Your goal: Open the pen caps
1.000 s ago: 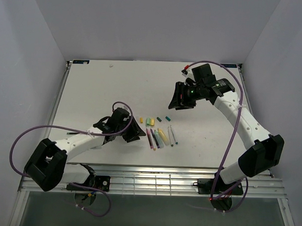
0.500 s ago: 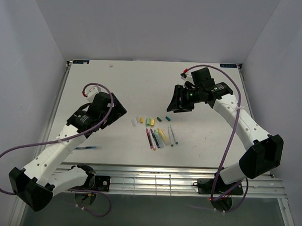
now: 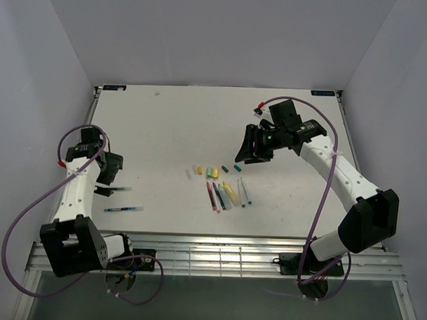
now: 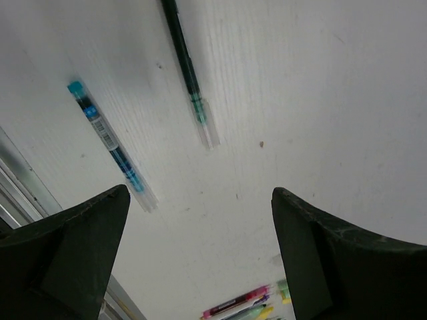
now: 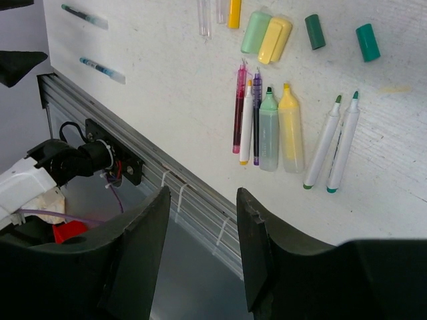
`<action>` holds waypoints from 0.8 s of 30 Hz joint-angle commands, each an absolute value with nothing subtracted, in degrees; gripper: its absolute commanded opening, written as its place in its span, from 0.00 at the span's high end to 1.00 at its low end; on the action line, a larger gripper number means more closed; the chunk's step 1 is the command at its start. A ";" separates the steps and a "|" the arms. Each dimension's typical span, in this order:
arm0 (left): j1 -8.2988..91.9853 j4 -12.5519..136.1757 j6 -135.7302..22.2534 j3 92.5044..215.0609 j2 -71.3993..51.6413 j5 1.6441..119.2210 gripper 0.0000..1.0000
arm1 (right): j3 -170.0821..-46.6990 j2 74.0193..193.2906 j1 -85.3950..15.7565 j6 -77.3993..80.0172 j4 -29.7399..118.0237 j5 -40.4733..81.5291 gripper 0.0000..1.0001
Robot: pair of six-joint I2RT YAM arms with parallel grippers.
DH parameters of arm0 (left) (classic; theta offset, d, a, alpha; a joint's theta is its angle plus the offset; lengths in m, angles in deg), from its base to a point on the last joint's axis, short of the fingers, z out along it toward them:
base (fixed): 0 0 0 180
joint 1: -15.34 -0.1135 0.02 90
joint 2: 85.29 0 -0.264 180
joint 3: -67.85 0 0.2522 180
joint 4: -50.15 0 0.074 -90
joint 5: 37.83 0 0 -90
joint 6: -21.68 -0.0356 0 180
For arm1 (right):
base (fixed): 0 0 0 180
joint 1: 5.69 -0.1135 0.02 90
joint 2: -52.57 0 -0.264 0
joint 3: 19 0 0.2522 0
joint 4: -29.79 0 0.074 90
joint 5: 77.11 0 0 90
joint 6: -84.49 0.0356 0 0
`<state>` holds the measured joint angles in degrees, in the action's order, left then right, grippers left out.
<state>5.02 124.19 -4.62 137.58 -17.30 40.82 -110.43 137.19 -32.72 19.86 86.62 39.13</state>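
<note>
Left pincer (image 4: 200, 193) swung left; tubular caps (image 5: 255, 31) detached.

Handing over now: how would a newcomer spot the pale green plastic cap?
Mid-way across the white table lies a row of pens and highlighters, loose caps just beyond their tips. The pale green plastic cap lies against a fat yellow cap; no other cap is pale green, and the dark teal caps are slimmer.

No text, brand or number can be read in any view. On the table (image 3: 166, 123), 2 small dark strips look like labels, the left strip (image 3: 112, 88) and the right strip (image 3: 324, 93) at its far corners. Their print is too small to make out. The blue pen (image 4: 110, 141) carries tiny barrel marks, also illegible.
</note>
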 commanded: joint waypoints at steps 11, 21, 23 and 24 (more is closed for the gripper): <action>-6.80 123.95 0.40 143.40 -2.85 41.10 0.04 | -111.51 138.35 -32.59 18.31 85.82 41.36 0.49; -9.62 121.66 3.22 141.74 4.62 41.36 0.06 | -110.45 139.76 -32.59 17.87 85.21 41.72 0.49; -9.97 120.35 3.66 141.12 5.06 41.53 0.08 | -110.54 140.20 -32.59 17.61 85.21 41.80 0.49; -10.06 119.99 3.66 140.51 5.50 41.54 0.09 | -110.63 140.72 -32.59 17.52 85.21 41.89 0.49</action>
<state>-9.47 121.91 1.35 141.75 5.76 41.71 -110.43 139.64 -32.72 19.01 86.59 40.53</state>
